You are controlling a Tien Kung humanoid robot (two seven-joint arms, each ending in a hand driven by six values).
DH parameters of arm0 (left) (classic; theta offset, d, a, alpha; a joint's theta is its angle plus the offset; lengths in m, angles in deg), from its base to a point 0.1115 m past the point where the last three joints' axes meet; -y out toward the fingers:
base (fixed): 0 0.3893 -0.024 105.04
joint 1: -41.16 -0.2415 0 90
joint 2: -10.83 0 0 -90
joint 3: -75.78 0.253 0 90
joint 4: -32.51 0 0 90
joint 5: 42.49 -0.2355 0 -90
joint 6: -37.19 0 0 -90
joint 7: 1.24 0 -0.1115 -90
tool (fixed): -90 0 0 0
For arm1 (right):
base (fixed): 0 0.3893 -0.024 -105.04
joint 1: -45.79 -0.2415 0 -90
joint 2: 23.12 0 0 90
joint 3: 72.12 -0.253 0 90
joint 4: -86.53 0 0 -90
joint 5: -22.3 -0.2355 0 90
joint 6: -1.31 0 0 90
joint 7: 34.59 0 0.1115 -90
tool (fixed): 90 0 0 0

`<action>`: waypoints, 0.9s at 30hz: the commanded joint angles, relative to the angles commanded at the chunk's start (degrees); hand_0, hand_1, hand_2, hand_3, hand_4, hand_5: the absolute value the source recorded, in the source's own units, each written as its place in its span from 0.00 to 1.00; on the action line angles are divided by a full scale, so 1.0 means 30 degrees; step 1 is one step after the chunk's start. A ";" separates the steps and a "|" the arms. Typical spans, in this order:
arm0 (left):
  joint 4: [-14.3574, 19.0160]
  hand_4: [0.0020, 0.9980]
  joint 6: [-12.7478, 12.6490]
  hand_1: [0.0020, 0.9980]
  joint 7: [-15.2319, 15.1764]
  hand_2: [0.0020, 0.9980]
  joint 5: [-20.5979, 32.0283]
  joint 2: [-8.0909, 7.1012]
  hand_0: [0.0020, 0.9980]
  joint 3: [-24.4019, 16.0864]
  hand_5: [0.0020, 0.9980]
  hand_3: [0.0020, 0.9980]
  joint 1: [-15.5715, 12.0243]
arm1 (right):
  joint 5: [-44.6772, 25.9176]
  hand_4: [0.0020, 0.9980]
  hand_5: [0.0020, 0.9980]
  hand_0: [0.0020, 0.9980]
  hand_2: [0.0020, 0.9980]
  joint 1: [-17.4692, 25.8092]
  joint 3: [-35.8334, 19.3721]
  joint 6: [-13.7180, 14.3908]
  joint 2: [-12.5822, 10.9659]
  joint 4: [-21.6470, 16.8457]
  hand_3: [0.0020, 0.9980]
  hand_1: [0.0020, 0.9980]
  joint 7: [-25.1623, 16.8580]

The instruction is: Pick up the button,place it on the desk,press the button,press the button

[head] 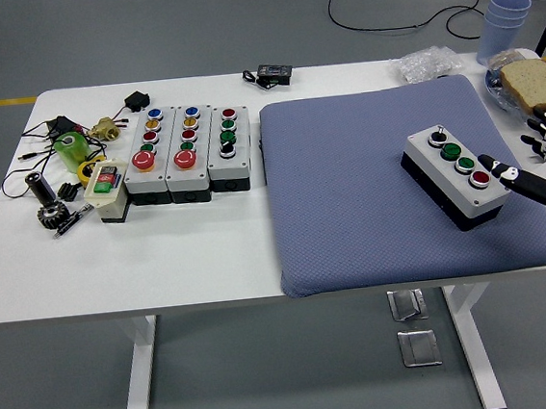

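The button box point(456, 177) sits on the blue mat point(351, 207), near its right edge, turned at an angle with four buttons up — black, two green, red. It looks already set down, so pressing is likely the step in hand. The right hand point(531, 175) comes in from the right edge with one finger stretched to the box's red-button end, about touching it, the others spread and holding nothing — a poke, not a grasp. Three more boxes point(186, 150) stand side by side on the white table point(115, 268), beside small parts at far left.
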State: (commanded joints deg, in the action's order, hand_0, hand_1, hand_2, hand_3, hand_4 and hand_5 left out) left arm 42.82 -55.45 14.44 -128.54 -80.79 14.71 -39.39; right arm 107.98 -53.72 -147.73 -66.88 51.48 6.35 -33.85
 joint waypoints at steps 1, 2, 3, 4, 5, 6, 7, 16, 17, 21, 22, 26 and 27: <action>0.0000 0.35 -0.0001 0.66 -0.0001 0.66 0.0005 -0.0002 0.67 0.0003 0.93 0.60 0.0003 | 0.0248 1.00 0.30 0.95 0.96 -0.0026 0.0044 -0.0013 -0.0028 -0.0082 0.98 0.87 0.0124; 0.0000 0.35 -0.0002 0.66 -0.0005 0.66 0.0020 -0.0006 0.67 0.0013 0.93 0.60 0.0010 | 0.0993 1.00 0.30 0.95 0.96 -0.0054 0.0090 -0.0027 -0.0058 -0.0169 0.98 0.87 0.0256; 0.0000 0.35 -0.0013 0.66 -0.0002 0.66 0.0034 -0.0022 0.67 -0.0050 0.93 0.60 0.0027 | 0.1738 1.00 0.30 0.95 0.96 -0.0172 0.0238 -0.0131 -0.0146 -0.0391 0.98 0.87 0.0603; 0.0000 0.35 -0.0021 0.66 0.0003 0.66 0.0041 -0.0037 0.67 -0.0103 0.93 0.60 0.0048 | 0.2607 1.00 0.31 0.95 0.96 -0.0316 0.0393 -0.0281 -0.0211 -0.0579 0.98 0.89 0.0996; 0.0000 0.35 -0.0028 0.66 0.0008 0.66 0.0056 -0.0053 0.67 -0.0140 0.93 0.60 0.0080 | 0.3476 1.00 0.31 0.95 0.96 -0.0533 0.0605 -0.0492 -0.0268 -0.0748 0.98 0.89 0.1566; 0.0000 0.35 -0.0035 0.66 0.0007 0.66 0.0078 -0.0062 0.67 -0.0142 0.93 0.60 0.0101 | 0.4452 1.00 0.31 0.95 0.96 -0.0698 0.0758 -0.0615 -0.0304 -0.0825 0.98 0.89 0.2044; 0.0000 0.35 -0.0042 0.66 0.0008 0.66 0.0085 -0.0071 0.67 -0.0124 0.93 0.60 0.0138 | 0.5020 1.00 0.31 0.95 0.96 -0.0938 0.1014 -0.0409 -0.0312 -0.0827 0.98 0.89 0.2287; 0.0000 0.35 -0.0071 0.66 -0.0034 0.66 0.0263 -0.0114 0.67 -0.0065 0.93 0.60 0.0323 | 0.6242 1.00 0.32 0.96 0.96 -0.2470 0.2789 -0.0346 0.0062 -0.0262 0.97 0.90 0.3351; 0.0000 0.35 -0.0074 0.66 -0.0037 0.66 0.0281 -0.0115 0.67 -0.0061 0.93 0.60 0.0331 | 0.6234 1.00 0.32 0.96 0.96 -0.2569 0.2861 -0.0354 0.0100 -0.0190 0.97 0.90 0.3379; 0.0000 0.35 -0.0089 0.66 -0.0050 0.66 0.0411 -0.0125 0.67 0.0001 0.93 0.60 0.0400 | 0.6145 1.00 0.32 0.96 0.96 -0.3485 0.3474 -0.0311 0.0414 0.0689 0.97 0.90 0.3546; 0.0000 0.35 -0.0091 0.66 -0.0053 0.66 0.0446 -0.0128 0.67 0.0033 0.93 0.60 0.0415 | 0.6210 1.00 0.31 0.96 0.96 -0.3745 0.3640 -0.0300 0.0520 0.0959 0.97 0.90 0.3596; 0.0000 0.35 -0.0081 0.66 -0.0033 0.66 0.0423 -0.0123 0.67 0.0002 0.93 0.60 0.0455 | 0.6699 1.00 0.31 0.96 0.96 -0.4700 0.4074 -0.0392 0.0948 0.2265 0.97 0.90 0.3769; 0.0000 0.35 -0.0074 0.66 -0.0030 0.66 0.0418 -0.0122 0.67 0.0018 0.93 0.60 0.0471 | 0.7106 1.00 0.31 0.96 0.96 -0.4966 0.4111 -0.0469 0.1046 0.2731 0.97 0.90 0.3877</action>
State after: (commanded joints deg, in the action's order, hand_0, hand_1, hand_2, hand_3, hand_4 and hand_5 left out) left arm 42.82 -55.68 14.35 -127.29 -81.15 14.76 -37.98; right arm 129.30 -68.62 -135.40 -68.29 54.62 14.54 -22.22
